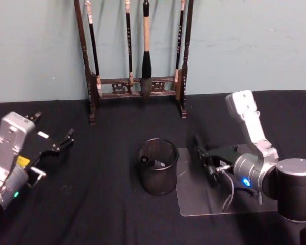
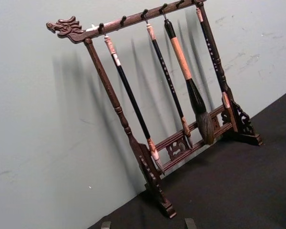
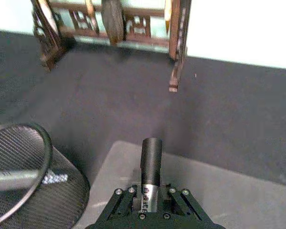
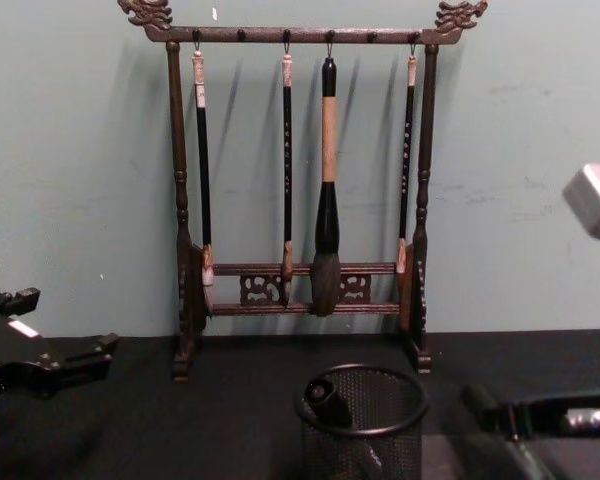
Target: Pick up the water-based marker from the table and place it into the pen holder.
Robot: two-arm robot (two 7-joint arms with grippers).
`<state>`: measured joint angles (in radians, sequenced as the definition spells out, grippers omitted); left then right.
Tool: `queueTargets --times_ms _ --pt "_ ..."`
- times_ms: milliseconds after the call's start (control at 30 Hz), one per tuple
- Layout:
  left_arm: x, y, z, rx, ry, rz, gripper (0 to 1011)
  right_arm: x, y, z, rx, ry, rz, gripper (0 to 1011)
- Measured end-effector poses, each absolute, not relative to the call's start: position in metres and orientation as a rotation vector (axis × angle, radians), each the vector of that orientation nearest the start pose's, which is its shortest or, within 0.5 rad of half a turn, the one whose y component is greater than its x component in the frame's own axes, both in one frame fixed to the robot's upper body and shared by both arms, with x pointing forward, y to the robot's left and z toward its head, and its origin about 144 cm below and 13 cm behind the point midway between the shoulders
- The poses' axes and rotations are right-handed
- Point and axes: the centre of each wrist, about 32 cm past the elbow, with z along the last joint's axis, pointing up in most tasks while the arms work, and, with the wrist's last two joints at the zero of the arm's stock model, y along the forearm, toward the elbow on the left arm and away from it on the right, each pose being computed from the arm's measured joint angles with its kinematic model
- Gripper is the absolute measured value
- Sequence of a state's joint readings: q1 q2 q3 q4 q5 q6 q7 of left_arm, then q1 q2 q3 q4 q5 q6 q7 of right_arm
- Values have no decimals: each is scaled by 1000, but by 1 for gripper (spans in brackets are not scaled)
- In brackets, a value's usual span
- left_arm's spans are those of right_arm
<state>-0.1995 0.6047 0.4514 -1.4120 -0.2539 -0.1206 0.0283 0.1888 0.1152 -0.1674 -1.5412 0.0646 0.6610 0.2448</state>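
Note:
The pen holder [image 1: 158, 176], a round black mesh cup, stands at the table's middle, also seen as the pen holder [image 4: 365, 440] and the pen holder [image 3: 33, 191]. A dark pen [image 1: 153, 162] leans inside it. My right gripper [image 1: 206, 158] is just right of the cup, low over a clear mat, shut on the water-based marker [image 3: 151, 162]. The marker has a black cap and a silver barrel, and its cap points toward the back. Its dark end [image 4: 480, 400] shows right of the cup. My left gripper [image 1: 61, 145] rests open at the far left with nothing in it.
A tall dark wooden brush rack [image 1: 137, 87] hung with calligraphy brushes stands at the back against the wall, also seen as the rack [image 2: 181, 138]. A translucent mat [image 1: 204, 201] lies on the black tablecloth right of the cup.

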Motion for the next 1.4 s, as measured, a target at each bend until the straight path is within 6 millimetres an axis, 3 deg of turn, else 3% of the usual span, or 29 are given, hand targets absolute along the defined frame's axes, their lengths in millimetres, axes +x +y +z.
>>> queueTargets --times_ms 367,700,1400 --pt "489 310 1140 304 -285 1248 1001 502 -213 1202 -230 221 -1136 227" --pt "489 310 1140 304 -285 1248 1001 509 -201 1215 -115 100 -1058 227" --pt "489 310 1140 304 -285 1248 1001 514 -172 1213 -47 70 -898 227"
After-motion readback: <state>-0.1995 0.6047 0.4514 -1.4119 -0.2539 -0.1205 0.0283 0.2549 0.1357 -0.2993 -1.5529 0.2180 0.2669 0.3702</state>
